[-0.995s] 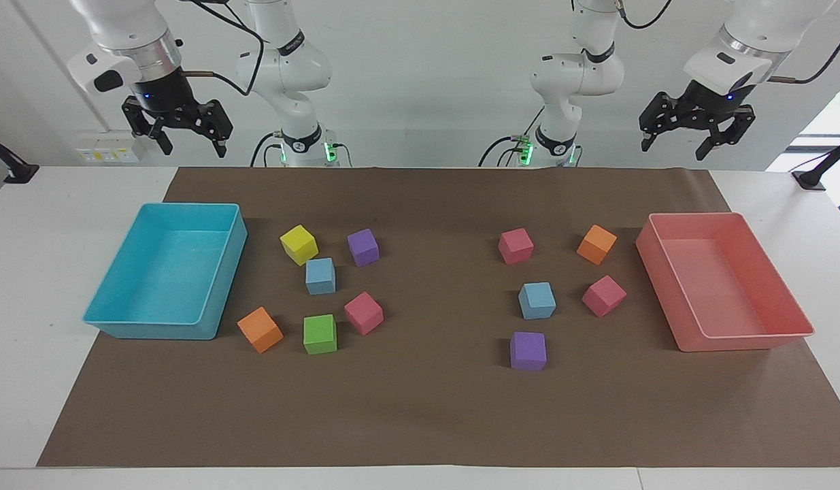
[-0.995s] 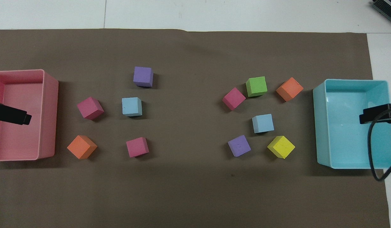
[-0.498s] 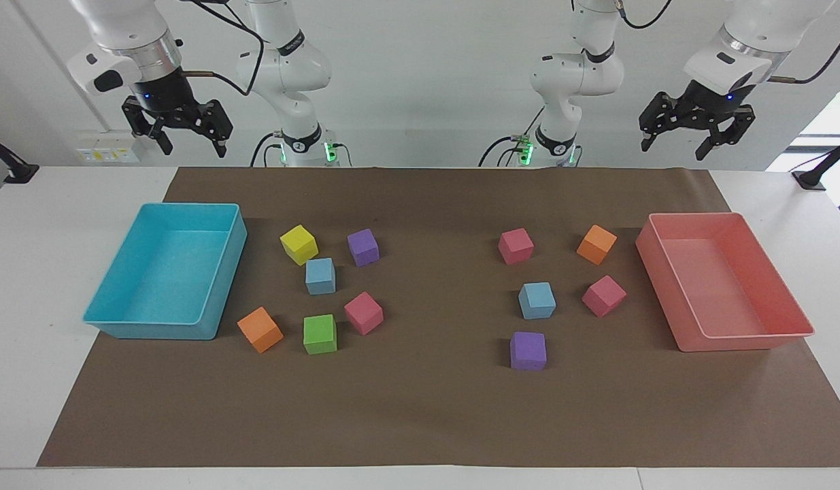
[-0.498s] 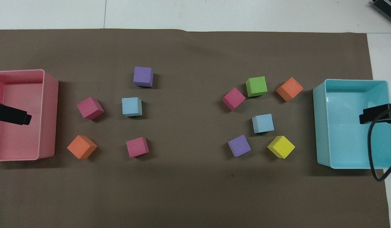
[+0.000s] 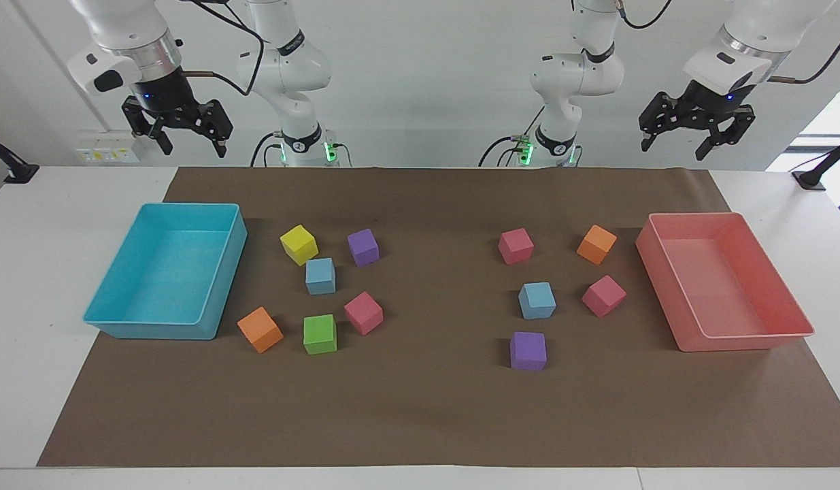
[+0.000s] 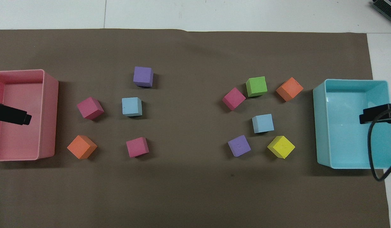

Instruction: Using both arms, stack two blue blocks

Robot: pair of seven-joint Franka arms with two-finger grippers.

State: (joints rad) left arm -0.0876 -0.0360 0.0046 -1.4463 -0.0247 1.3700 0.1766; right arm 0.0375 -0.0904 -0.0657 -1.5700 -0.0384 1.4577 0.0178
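Nothing differs from the earlier frame. Two blue blocks lie apart on the desk: one among the cubes by the teal tray, one toward the pink tray. Also three pink, two purple, two orange, one yellow, one green cube. Left end effector and right end effector hang raised, fingers wide, empty.

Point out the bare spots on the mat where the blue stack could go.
Widest bare patch: mid-mat, between the pink cube and the blue block. The whole strip farthest from the robots is free too. Crowded: around the other blue block, ringed by cubes.
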